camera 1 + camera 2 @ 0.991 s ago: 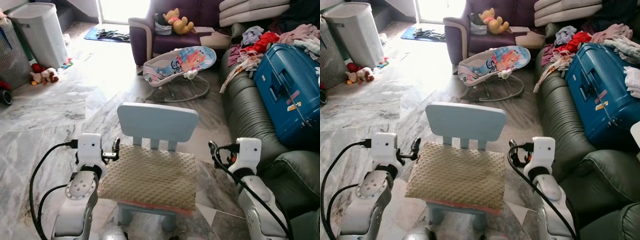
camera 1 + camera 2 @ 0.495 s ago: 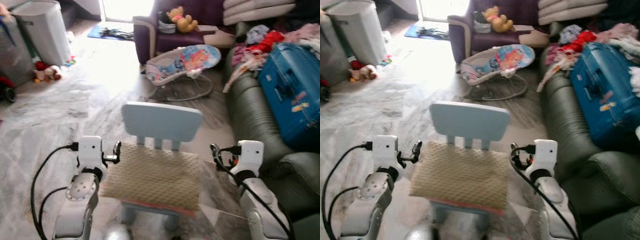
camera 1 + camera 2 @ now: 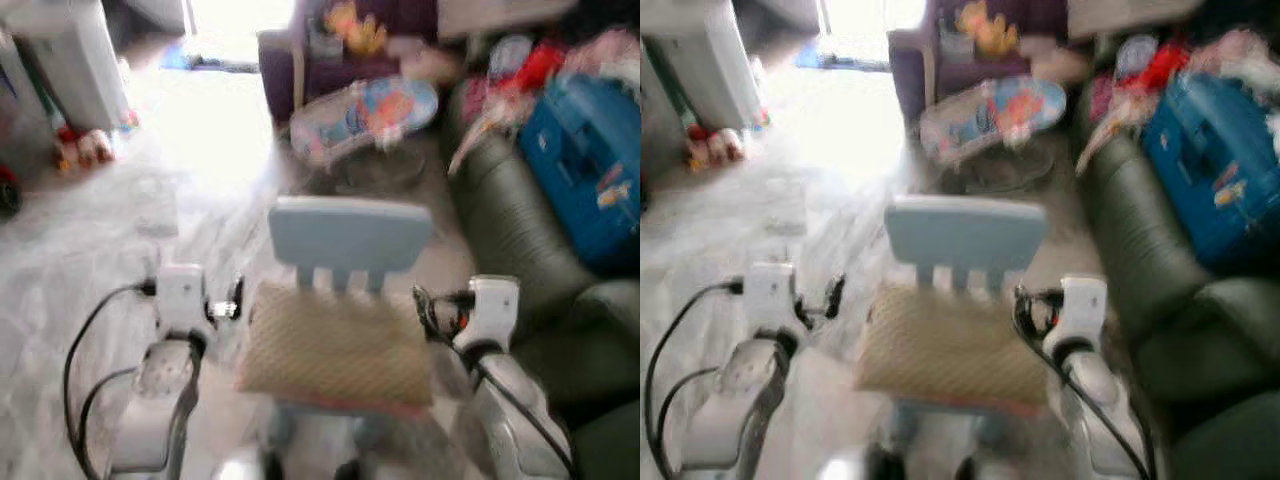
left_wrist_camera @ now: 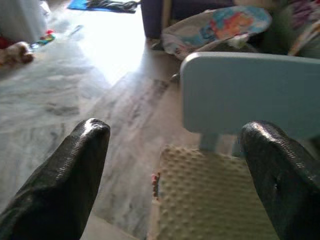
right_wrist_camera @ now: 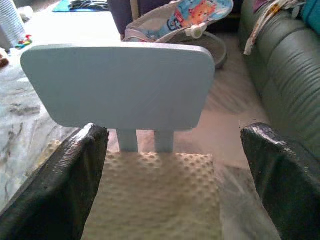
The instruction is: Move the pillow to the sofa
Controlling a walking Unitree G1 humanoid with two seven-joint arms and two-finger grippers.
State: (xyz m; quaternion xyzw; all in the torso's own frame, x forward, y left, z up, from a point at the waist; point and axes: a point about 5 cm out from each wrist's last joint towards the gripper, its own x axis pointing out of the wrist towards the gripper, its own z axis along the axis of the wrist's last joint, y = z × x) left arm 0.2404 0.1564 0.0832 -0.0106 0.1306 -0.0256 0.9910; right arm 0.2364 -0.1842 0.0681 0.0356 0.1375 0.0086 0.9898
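- The head views are blurred; the wrist views are sharp.
- The pillow (image 3: 338, 347), beige and dimpled, lies flat on the seat of a small pale blue chair (image 3: 350, 236), directly between the two grippers.
- The left gripper (image 4: 175, 170) is raised beside the pillow's left edge, apart from it. Its two black fingers (image 4: 65, 180) are spread wide with nothing between them.
- Seen along those fingers, the pillow's near corner and the chair back lie ahead, towards the right-hand finger; grey marble floor (image 4: 60, 100) lies ahead of the other finger.
- The right gripper (image 5: 175, 175) is raised beside the pillow's right edge, also apart from it. Its fingers (image 5: 65, 185) are likewise wide apart and hold nothing.
- Along the right gripper's fingers the pillow fills the gap between them, with the chair back upright just beyond it.
- The sofa (image 3: 505, 220), dark green leather, runs along the robot's right, just outside the right gripper.
- On the sofa, beyond the right gripper, lies a blue suitcase (image 3: 585, 160) with a heap of clothes (image 3: 520, 70) behind it.
- Farther ahead of both grippers, past the chair, a baby bouncer (image 3: 365, 115) stands on the floor in front of a purple armchair (image 3: 300, 55).
- Far ahead and to the left of the left gripper stands a white laundry basket (image 3: 65, 55).
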